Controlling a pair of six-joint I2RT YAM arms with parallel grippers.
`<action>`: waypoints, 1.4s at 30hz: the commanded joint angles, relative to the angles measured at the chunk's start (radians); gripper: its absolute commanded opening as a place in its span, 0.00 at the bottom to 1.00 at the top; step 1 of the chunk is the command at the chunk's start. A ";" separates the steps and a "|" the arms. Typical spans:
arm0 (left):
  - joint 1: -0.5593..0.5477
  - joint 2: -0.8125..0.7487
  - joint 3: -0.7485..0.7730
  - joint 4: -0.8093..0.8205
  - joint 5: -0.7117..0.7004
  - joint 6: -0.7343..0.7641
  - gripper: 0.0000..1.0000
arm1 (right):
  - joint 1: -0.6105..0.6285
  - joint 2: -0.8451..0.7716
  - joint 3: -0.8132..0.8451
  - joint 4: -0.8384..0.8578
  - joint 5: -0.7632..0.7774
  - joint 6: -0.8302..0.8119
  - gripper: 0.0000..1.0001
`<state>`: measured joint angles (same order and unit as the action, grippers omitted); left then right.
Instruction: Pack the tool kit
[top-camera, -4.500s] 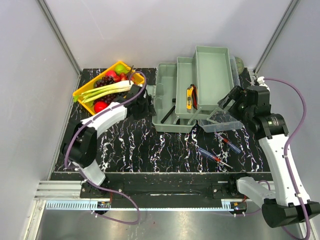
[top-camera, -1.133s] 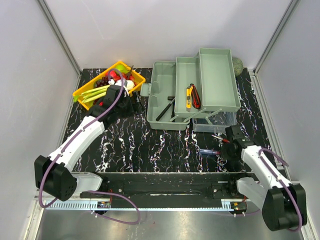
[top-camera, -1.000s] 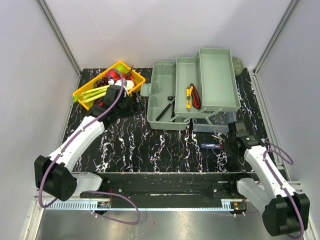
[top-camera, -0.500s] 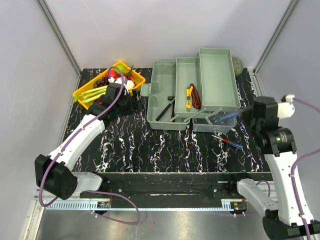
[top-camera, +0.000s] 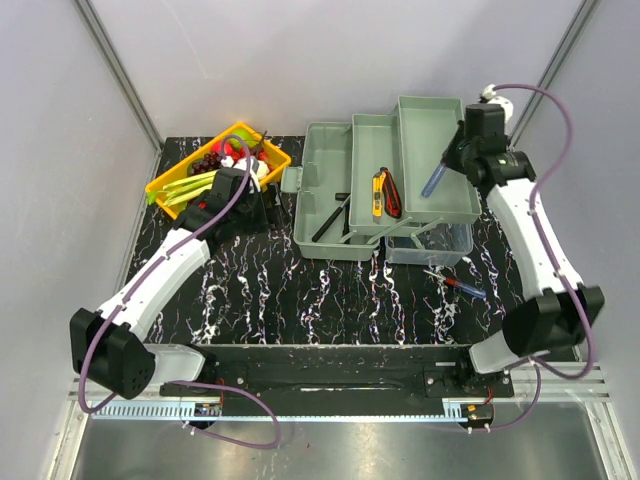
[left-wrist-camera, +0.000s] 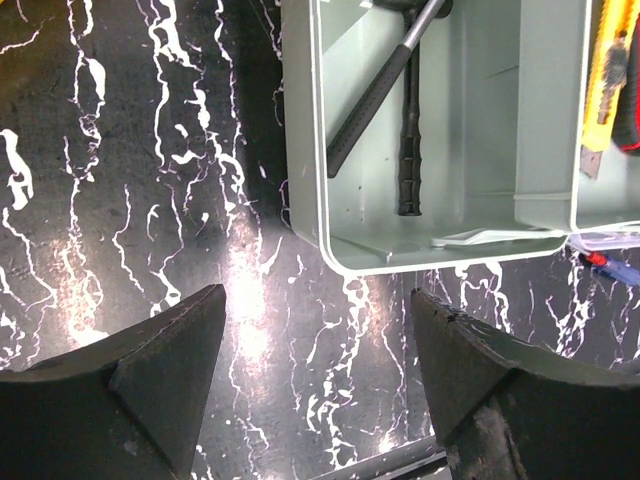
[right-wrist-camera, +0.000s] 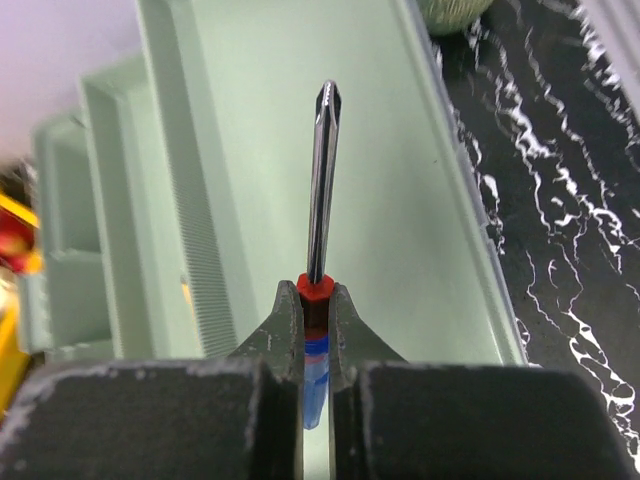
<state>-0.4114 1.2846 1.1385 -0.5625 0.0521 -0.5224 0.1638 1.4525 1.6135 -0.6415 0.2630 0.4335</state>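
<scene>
The pale grey-green toolbox (top-camera: 325, 165) stands open at the back middle, its fold-out trays (top-camera: 455, 205) stepped to the right. My right gripper (top-camera: 450, 163) hangs over the top tray, shut on a blue-and-red screwdriver (top-camera: 435, 181); its metal shaft (right-wrist-camera: 321, 180) points out over the tray floor (right-wrist-camera: 400, 230) from the right gripper (right-wrist-camera: 315, 292). A second screwdriver (top-camera: 460, 285) lies on the table. Yellow and red cutters (top-camera: 382, 194) rest in the middle tray. My left gripper (top-camera: 262, 208) stays open left of the toolbox (left-wrist-camera: 470, 150); the left gripper (left-wrist-camera: 315, 295) holds nothing.
A yellow tray (top-camera: 168, 178) of fruit and vegetables sits at the back left, under the left arm's wrist. A round green thing (top-camera: 477, 130) lies right of the toolbox, at the back. A clear plastic part (top-camera: 430, 244) shows under the trays. Black-handled tools (left-wrist-camera: 405, 130) lie in the toolbox base.
My right arm took one screwdriver off the table near the front right, lifted it and carried it back over the top tray. The left arm has moved up and a little sideways.
</scene>
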 joint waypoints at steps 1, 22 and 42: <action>-0.001 -0.068 -0.003 -0.010 0.002 0.042 0.79 | 0.005 0.078 0.077 -0.013 -0.129 -0.137 0.00; -0.013 -0.028 0.081 0.105 0.207 0.016 0.80 | 0.006 0.145 0.149 -0.047 -0.096 -0.066 0.73; -0.024 0.019 0.104 0.107 0.131 0.045 0.98 | -0.124 -0.592 -0.578 -0.213 0.163 0.583 0.99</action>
<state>-0.4347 1.3193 1.2247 -0.4988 0.2131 -0.4896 0.0502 0.9146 1.1271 -0.7898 0.3611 0.7929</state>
